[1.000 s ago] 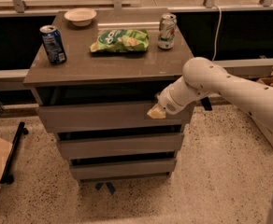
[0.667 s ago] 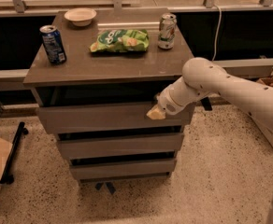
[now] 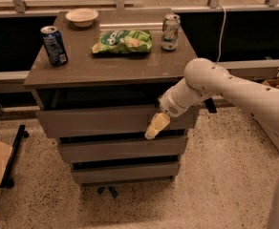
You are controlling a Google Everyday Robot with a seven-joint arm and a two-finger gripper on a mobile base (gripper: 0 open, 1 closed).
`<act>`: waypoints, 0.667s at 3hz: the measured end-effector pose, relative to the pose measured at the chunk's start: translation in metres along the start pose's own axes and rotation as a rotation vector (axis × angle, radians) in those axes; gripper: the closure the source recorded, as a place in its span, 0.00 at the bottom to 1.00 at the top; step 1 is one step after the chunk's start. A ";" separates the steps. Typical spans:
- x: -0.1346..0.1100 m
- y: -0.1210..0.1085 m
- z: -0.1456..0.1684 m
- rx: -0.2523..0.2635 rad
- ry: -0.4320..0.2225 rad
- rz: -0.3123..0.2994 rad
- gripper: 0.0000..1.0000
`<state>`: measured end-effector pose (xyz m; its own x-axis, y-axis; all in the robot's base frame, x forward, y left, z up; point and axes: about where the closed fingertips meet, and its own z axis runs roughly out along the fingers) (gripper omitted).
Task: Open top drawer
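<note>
- Now the hand point(image 3: 152, 130) sits at the bottom edge of the top drawer point(image 3: 96, 122), right of centre; whether it is open or closed, I cannot tell.
- Pull should run outward, toward the camera.

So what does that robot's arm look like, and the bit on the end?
The arm is smooth white tubing with a rounded, ball-like elbow and small dark dots along it. It narrows to a greyish wrist collar, then a stubby pale-yellow gripper, which sits at the front of the top drawer.
</note>
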<state>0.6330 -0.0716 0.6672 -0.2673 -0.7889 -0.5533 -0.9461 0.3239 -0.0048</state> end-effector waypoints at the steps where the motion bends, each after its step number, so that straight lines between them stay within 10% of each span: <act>1: 0.000 -0.007 0.013 -0.028 0.043 -0.020 0.00; 2: 0.000 -0.013 0.024 -0.052 0.072 -0.034 0.00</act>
<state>0.6495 -0.0635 0.6471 -0.2456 -0.8350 -0.4924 -0.9625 0.2704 0.0214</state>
